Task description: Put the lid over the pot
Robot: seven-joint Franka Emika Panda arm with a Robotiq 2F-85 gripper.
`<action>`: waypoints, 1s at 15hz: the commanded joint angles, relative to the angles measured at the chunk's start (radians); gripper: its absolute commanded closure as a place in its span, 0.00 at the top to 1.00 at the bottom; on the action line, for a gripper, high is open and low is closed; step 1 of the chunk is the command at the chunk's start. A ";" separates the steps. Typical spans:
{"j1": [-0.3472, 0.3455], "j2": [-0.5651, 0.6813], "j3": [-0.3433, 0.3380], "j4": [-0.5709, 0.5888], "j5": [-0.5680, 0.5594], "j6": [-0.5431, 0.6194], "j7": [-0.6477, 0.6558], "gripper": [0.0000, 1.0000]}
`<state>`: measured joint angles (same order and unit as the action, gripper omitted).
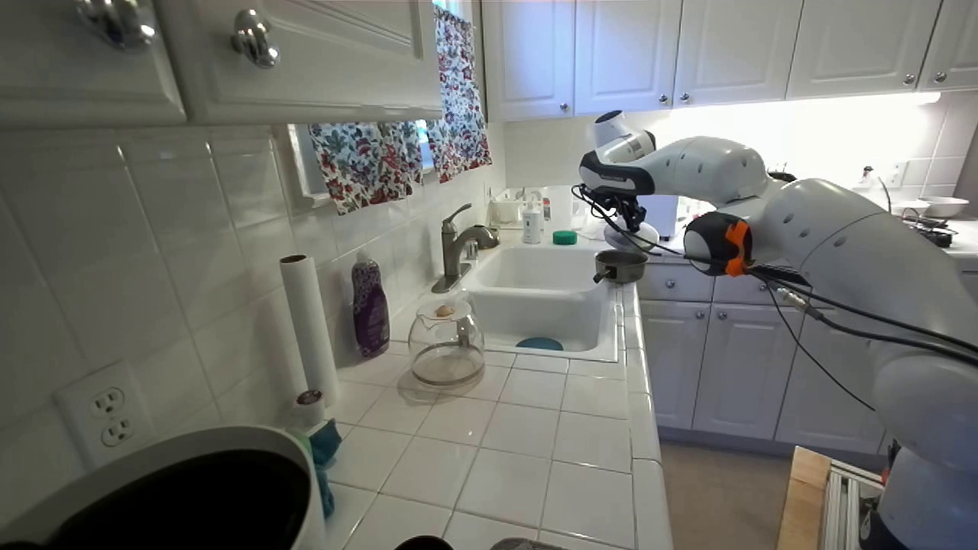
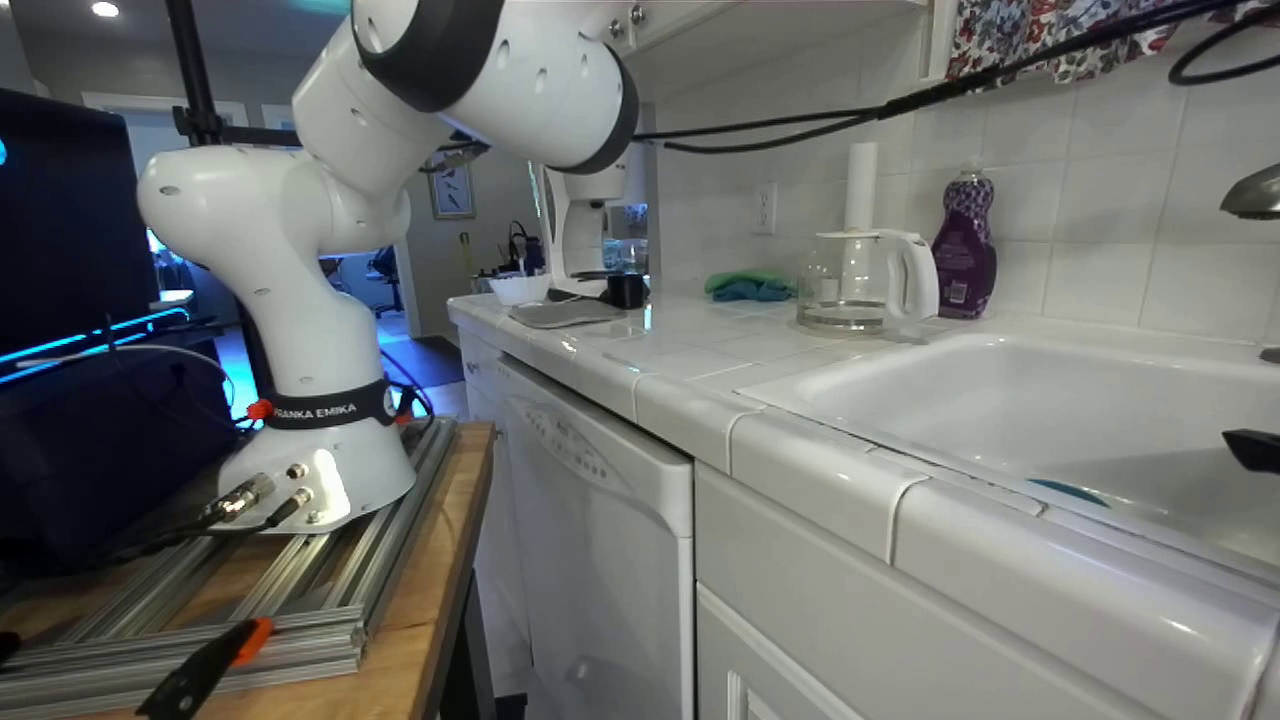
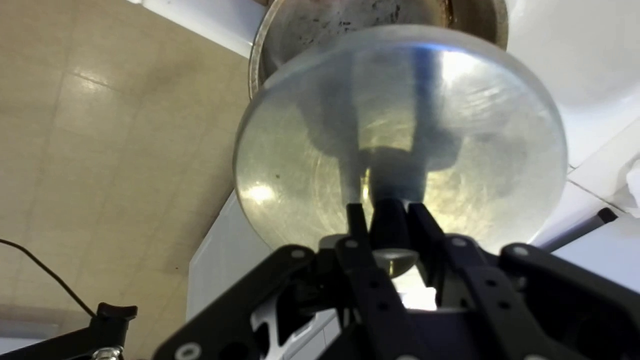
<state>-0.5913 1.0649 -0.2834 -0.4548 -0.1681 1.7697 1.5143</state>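
The silvery lid (image 3: 290, 165) hangs from my gripper (image 3: 385, 212), whose fingers are shut on its black knob in the wrist view. In an exterior view the lid (image 1: 642, 238) is held tilted under the gripper (image 1: 629, 220), just above and beyond the pot (image 1: 625, 267). The pot stands at the sink's front edge with its dark handle toward that camera. In the wrist view the pot (image 3: 320, 30) shows at the top, open, partly covered from sight by the lid. The lid is offset from the pot's opening. Whether they touch cannot be told.
The white double sink (image 1: 535, 309) lies beside the pot, with a faucet (image 1: 458, 244) behind it. A green-lidded item (image 1: 565, 237) and a soap bottle (image 1: 532, 223) stand beyond. A glass carafe (image 1: 447, 344) and purple bottle (image 1: 370, 307) stand on the near counter. The floor (image 3: 100, 150) drops away beside the counter.
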 commanded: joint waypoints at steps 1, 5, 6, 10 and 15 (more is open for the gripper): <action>-0.006 0.019 0.002 0.017 0.024 0.019 0.018 0.06; -0.010 0.028 0.011 0.018 0.032 0.009 0.014 0.06; -0.010 0.033 0.012 0.021 0.032 0.014 0.011 0.06; -0.004 0.036 0.014 0.012 0.031 -0.019 0.002 0.06; -0.003 0.046 0.000 0.027 0.016 -0.009 0.003 0.06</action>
<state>-0.5902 1.0973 -0.2737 -0.4560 -0.1661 1.7592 1.5127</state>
